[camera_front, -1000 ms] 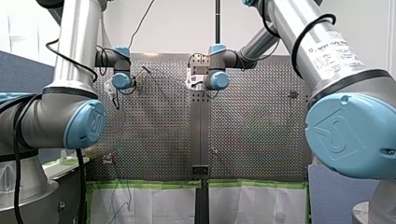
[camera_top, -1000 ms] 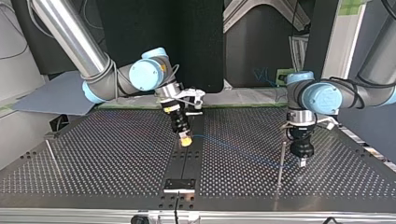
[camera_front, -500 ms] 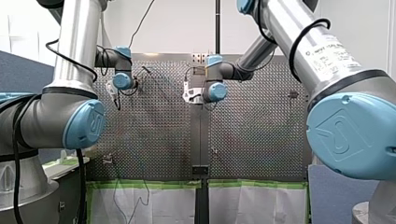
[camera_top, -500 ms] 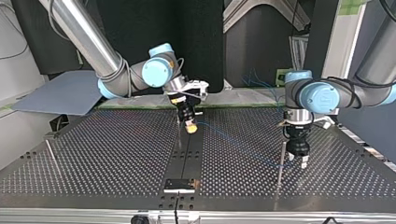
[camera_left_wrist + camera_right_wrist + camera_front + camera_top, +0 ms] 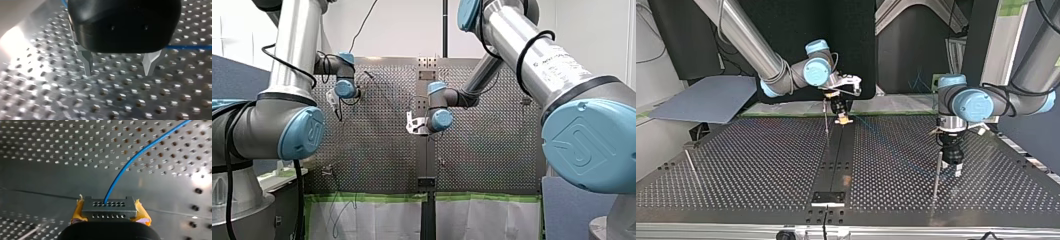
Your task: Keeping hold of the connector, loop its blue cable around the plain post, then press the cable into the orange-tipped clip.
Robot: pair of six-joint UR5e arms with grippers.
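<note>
Just beside my left tool (image 5: 956, 173), a thin upright post (image 5: 937, 176).

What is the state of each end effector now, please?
Left end effector: open, holding nothing.
Right end effector: closed on the connector of the blue cable.

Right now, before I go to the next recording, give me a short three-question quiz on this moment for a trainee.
1. True or false: my left gripper, black with metal fingers, is shut on the thin blue cable.
2. What is clamped between the yellow pads of my right gripper? A: a grey connector block with rows of holes; B: a screw; C: nothing.
3. Fill in: in the top view, the thin upright metal post at the right stands beside my ____ gripper.
Key: 1 false, it is open and empty; 2 A; 3 left.
</note>
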